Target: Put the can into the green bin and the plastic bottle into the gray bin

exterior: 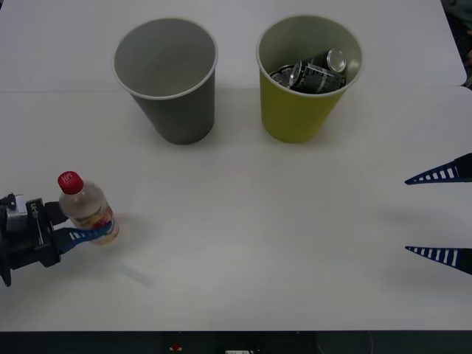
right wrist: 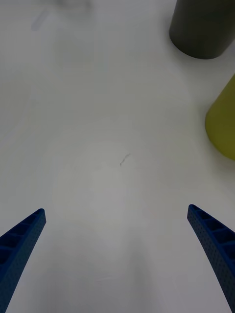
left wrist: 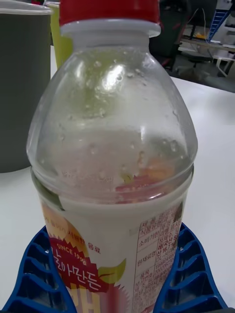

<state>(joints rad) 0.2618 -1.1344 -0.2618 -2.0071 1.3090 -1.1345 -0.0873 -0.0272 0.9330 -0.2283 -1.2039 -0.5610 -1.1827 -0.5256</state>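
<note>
- The left gripper (exterior: 87,234), at the table's eight o'clock, has its blue fingers (left wrist: 39,274) closed around the plastic bottle (exterior: 87,208), apparently at label height.
- Lift straight, carry toward eleven o'clock, and release above the gray bin (exterior: 168,81); keep the bottle upright.
- Several cans lie in the green bin (exterior: 302,81).
- The right gripper (exterior: 441,215) waits at three o'clock, spread wide and empty.

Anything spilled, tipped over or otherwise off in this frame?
Nothing stands out. The gray bin and green bin stand upright, several cans lying inside the green one. The left gripper clasps the upright plastic bottle; the right gripper hangs open, apart.
</note>
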